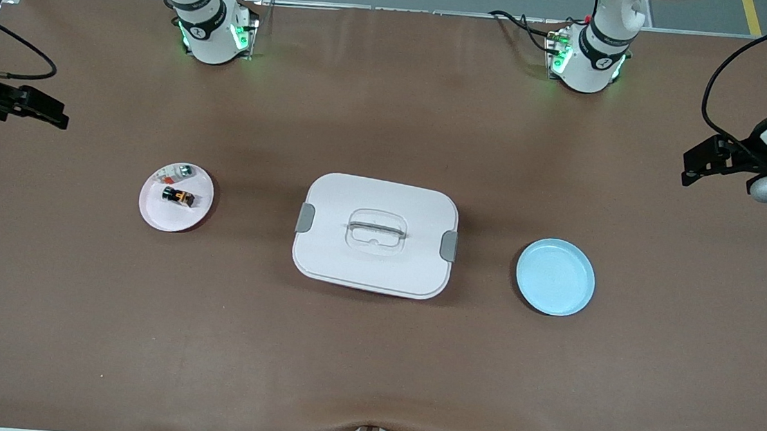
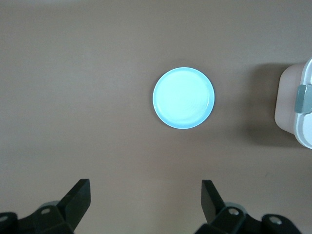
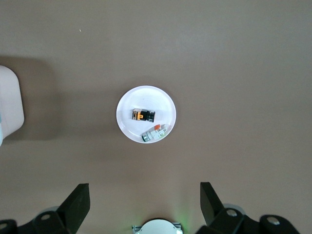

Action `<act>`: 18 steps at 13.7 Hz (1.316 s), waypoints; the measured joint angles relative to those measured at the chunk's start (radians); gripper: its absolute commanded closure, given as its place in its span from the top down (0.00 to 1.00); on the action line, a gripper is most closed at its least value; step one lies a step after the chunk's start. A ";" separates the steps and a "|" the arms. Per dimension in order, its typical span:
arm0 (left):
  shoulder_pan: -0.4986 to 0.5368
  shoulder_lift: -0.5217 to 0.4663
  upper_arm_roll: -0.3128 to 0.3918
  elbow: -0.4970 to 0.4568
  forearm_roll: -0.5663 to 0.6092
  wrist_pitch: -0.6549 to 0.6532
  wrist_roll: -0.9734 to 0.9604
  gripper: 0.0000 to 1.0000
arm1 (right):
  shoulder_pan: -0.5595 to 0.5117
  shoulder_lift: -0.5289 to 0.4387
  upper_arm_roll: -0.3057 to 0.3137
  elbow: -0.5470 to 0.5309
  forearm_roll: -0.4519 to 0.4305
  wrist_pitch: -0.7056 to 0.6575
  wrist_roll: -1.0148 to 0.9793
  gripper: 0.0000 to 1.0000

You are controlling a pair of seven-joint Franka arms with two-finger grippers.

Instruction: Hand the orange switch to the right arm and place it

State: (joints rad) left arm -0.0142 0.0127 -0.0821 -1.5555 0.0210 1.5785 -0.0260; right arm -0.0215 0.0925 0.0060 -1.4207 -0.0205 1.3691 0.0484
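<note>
The orange switch (image 1: 178, 196) (image 3: 143, 115), a tiny black block with an orange band, lies on a small pinkish-white plate (image 1: 158, 216) (image 3: 127, 126) toward the right arm's end of the table. My right gripper (image 1: 45, 111) (image 3: 145, 190) hangs open and empty in the air at that end of the table, apart from the plate. At the left arm's end my left gripper (image 1: 697, 163) (image 2: 145, 187) is also up in the air, open and empty. A light blue plate (image 1: 555, 277) (image 2: 184, 98) lies bare on the table near it.
A small whitish part (image 1: 175, 171) (image 3: 155, 132) with red-orange and green bits shares the pinkish-white plate. A white lidded box (image 1: 375, 235) with grey latches and a handle stands mid-table between the plates. Cables run along the table edge nearest the front camera.
</note>
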 measured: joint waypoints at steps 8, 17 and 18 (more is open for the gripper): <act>0.002 0.012 -0.001 0.025 0.000 0.009 0.001 1.00 | -0.106 0.000 -0.002 0.037 0.063 -0.010 0.005 1.00; 0.009 0.009 -0.001 0.027 0.000 -0.017 -0.074 1.00 | -0.109 -0.003 0.015 0.091 0.083 -0.080 -0.004 1.00; 0.008 0.009 -0.001 0.028 0.000 -0.017 -0.068 1.00 | -0.105 -0.003 0.018 0.091 0.084 -0.087 -0.016 1.00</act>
State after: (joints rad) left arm -0.0059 0.0215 -0.0832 -1.5278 0.0210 1.5611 -0.0935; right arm -0.1264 0.0899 0.0238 -1.3299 0.0631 1.2825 0.0326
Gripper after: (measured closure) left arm 0.000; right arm 0.000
